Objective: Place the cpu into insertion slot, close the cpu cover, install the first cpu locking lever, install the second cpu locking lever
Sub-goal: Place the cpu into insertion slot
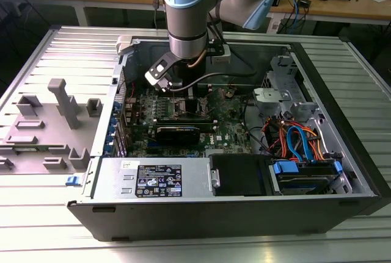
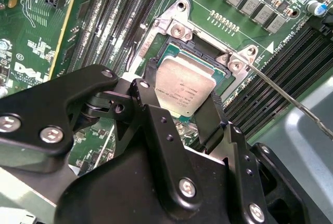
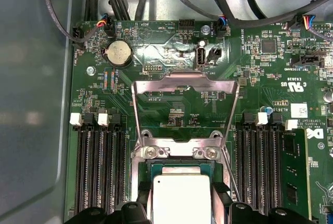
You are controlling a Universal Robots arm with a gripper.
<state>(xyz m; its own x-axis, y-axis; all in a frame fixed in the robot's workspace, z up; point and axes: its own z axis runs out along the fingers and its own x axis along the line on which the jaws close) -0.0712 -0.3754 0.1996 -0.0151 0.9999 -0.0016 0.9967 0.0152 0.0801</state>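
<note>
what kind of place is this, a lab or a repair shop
Most likely a robotics lab or workshop. An open computer case lies on a ribbed metal table, a robot arm reaches into it with its gripper holding a cpu over the motherboard, and wooden workbenches stand behind.

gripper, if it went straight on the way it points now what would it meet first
Probably the insertion slot right below: the cpu clamped in the gripper would reach it first. Whether the two already touch is unclear.

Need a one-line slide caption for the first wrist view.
The hand grips the cpu over the insertion slot; the cpu cover stands open.
</note>
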